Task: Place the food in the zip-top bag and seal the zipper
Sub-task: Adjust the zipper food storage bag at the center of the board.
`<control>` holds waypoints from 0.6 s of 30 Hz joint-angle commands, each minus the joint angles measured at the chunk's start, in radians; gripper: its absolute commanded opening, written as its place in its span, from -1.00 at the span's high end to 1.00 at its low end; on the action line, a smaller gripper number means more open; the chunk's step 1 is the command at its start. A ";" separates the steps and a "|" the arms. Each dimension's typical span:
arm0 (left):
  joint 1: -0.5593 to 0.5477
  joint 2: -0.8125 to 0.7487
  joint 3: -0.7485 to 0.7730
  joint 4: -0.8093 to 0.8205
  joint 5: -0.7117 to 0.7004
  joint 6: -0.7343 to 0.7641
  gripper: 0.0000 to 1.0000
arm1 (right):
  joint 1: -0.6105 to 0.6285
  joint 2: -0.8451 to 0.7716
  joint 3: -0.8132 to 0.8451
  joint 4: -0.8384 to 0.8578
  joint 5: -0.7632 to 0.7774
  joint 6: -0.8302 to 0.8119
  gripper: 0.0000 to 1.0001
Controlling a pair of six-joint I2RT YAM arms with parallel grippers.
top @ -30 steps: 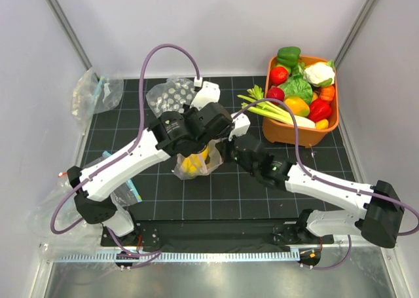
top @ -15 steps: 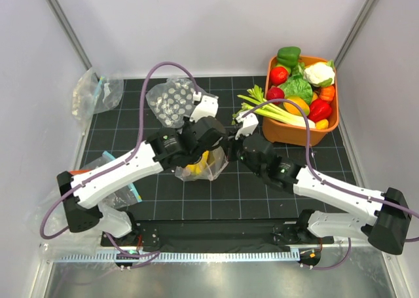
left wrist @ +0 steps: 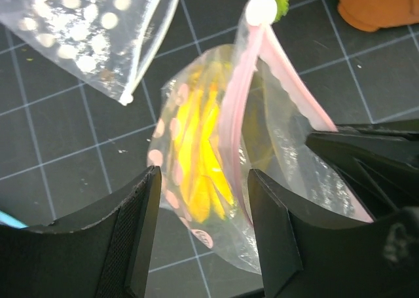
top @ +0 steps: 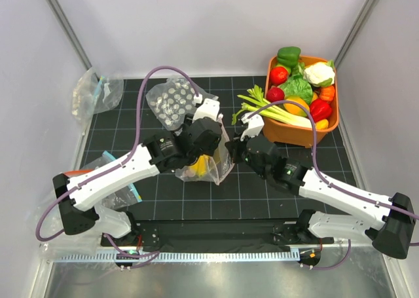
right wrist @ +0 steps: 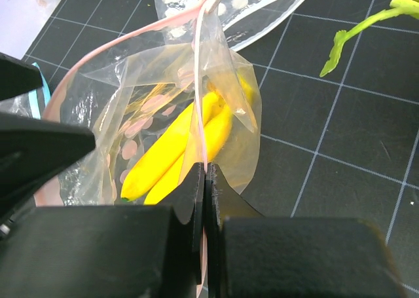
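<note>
The zip-top bag [top: 208,169] stands on the mat with the yellow banana bunch [right wrist: 175,155] inside it. Its pink zipper [left wrist: 237,108] runs along the top edge. My right gripper [right wrist: 205,180] is shut on that zipper strip at the bag's right end. Around the bag's lower part my left gripper [left wrist: 204,236] is open, with a gap at each finger. In the top view the left gripper [top: 204,155] hangs over the bag, and the right gripper [top: 230,149] is beside it. A red round fruit [top: 279,74] and the lettuce [top: 298,88] lie in the orange basket [top: 280,133].
A second dotted bag [top: 171,100] lies flat behind the left arm. Celery stalks [top: 263,107] hang over the basket's left rim. Plain clear bags lie at the far left [top: 91,92] and the near left [top: 108,166]. The basket also holds peppers and a cauliflower [top: 319,73].
My left gripper has opened and let go of the bag. Both wrists have shifted slightly, the bag has settled toward the right, and the right gripper stays shut on the zipper.
</note>
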 commanded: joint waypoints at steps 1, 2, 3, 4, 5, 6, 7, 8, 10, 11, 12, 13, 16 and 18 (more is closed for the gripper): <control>-0.016 0.015 -0.001 0.065 0.063 -0.011 -0.18 | -0.003 -0.020 0.041 0.012 0.041 0.017 0.98; -0.022 0.024 0.000 0.068 0.060 -0.013 -0.18 | -0.003 -0.021 0.041 0.013 0.046 0.019 0.98; -0.030 0.030 0.002 0.073 0.058 -0.014 -0.18 | -0.002 -0.026 0.038 0.015 0.049 0.019 0.98; -0.033 0.035 0.002 0.076 0.057 -0.016 -0.18 | -0.003 -0.028 0.038 0.015 0.049 0.019 0.98; -0.040 0.050 0.008 0.077 0.054 -0.017 -0.19 | -0.003 -0.031 0.036 0.016 0.049 0.019 0.98; -0.045 0.059 0.013 0.079 0.051 -0.017 -0.19 | -0.003 -0.034 0.035 0.016 0.051 0.020 0.98; -0.051 0.068 0.019 0.077 0.045 -0.016 -0.19 | -0.003 -0.037 0.033 0.016 0.055 0.020 0.98; -0.056 0.079 0.028 0.073 0.037 -0.016 -0.20 | -0.003 -0.038 0.031 0.015 0.058 0.020 0.98; -0.063 0.107 0.037 0.061 0.009 -0.016 -0.22 | -0.003 -0.046 0.030 0.015 0.068 0.020 0.98; -0.065 0.115 0.046 0.053 0.000 -0.016 -0.23 | -0.002 -0.049 0.028 0.015 0.074 0.020 0.98; -0.065 0.134 0.052 0.042 -0.045 -0.017 -0.21 | -0.003 -0.052 0.027 0.009 0.081 0.022 0.98; -0.065 0.141 0.060 0.007 -0.073 -0.025 -0.19 | -0.003 -0.060 0.025 0.006 0.106 0.023 0.98; -0.050 0.139 0.071 -0.042 -0.155 -0.051 0.03 | -0.005 -0.063 0.033 -0.052 0.193 0.060 0.98; -0.034 0.115 0.045 -0.039 -0.173 -0.053 0.37 | -0.009 -0.070 0.027 -0.062 0.239 0.085 0.98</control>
